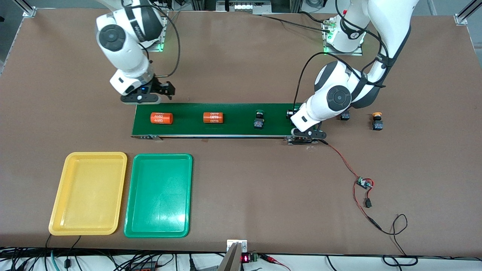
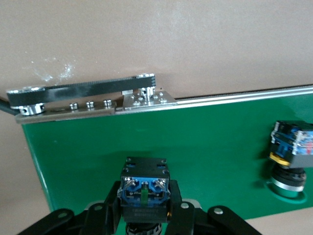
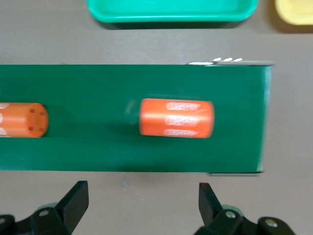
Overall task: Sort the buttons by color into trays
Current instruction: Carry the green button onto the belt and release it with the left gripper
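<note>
My left gripper (image 1: 294,117) is shut on a button (image 2: 145,192) with a black-and-blue body, at the conveyor belt's end toward the left arm; its cap is hidden. A green-capped button (image 1: 258,119) stands on the belt and also shows in the left wrist view (image 2: 292,156). A yellow-orange-capped button (image 1: 377,121) stands on the table, and another button (image 1: 344,116) is partly hidden under the left arm. My right gripper (image 1: 165,88) is open and empty over the table beside the belt's other end (image 3: 142,196). The yellow tray (image 1: 88,222) and the green tray (image 1: 158,226) lie empty, nearer the camera.
Two orange cylinders (image 1: 161,117) (image 1: 213,117) lie on the dark green conveyor belt (image 1: 233,128); they also show in the right wrist view (image 3: 176,118) (image 3: 22,120). A red-and-black wire leads from the belt's drive (image 1: 301,140) to a small circuit board (image 1: 363,183).
</note>
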`<move>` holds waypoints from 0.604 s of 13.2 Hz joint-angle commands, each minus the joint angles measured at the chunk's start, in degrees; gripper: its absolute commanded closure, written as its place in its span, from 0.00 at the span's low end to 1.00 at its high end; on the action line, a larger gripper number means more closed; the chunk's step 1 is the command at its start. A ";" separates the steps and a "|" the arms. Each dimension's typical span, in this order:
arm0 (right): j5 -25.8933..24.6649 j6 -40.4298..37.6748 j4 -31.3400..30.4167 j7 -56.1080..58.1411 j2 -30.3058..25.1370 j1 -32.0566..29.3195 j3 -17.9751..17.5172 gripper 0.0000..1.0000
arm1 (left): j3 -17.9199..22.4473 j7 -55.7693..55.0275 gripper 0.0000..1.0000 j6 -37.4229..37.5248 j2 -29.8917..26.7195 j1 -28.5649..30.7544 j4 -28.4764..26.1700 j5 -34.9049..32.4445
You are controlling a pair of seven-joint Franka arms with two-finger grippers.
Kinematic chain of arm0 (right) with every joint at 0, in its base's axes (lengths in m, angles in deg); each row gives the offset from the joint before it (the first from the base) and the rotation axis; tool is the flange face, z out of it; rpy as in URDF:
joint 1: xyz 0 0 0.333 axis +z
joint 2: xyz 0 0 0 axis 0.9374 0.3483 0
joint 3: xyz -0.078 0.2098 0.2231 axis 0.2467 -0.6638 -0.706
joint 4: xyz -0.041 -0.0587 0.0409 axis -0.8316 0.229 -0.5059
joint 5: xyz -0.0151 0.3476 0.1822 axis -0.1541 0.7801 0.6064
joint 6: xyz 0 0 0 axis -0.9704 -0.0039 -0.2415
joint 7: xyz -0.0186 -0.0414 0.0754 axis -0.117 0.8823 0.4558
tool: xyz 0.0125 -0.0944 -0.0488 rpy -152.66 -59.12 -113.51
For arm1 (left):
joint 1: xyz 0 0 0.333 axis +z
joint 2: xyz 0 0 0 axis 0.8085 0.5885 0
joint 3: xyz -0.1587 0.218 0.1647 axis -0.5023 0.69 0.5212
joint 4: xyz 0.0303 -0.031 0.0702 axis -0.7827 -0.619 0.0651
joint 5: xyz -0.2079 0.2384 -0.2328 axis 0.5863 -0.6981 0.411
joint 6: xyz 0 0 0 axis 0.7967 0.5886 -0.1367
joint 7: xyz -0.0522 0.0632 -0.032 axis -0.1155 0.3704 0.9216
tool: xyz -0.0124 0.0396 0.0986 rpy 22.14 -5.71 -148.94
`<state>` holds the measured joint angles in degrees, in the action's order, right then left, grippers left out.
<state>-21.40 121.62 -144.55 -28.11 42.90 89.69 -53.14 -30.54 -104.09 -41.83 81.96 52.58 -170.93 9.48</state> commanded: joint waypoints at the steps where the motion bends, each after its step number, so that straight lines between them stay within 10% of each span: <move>1: 0.62 3.77 0.25 -4.43 2.45 2.16 -0.01 0.00 | 0.33 0.26 0.92 -0.90 1.05 -0.21 -0.11 0.50; 2: 0.62 4.04 0.43 -4.96 3.15 2.86 -0.01 0.00 | 0.33 0.26 0.66 -0.90 1.49 -0.21 -0.02 0.33; 3: 0.53 3.96 0.69 -5.23 4.11 3.65 -0.01 0.00 | 0.33 0.17 0.12 -0.90 1.41 -0.30 0.07 0.32; 8: 0.53 3.60 1.66 -7.41 5.79 5.15 -0.01 0.00 | 0.67 -0.09 0.00 4.71 -6.23 1.36 0.68 0.59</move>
<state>-21.40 125.46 -143.94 -33.19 48.18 93.92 -53.33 -30.42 -104.13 -40.28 80.13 52.77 -169.73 9.48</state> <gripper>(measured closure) 0.000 0.128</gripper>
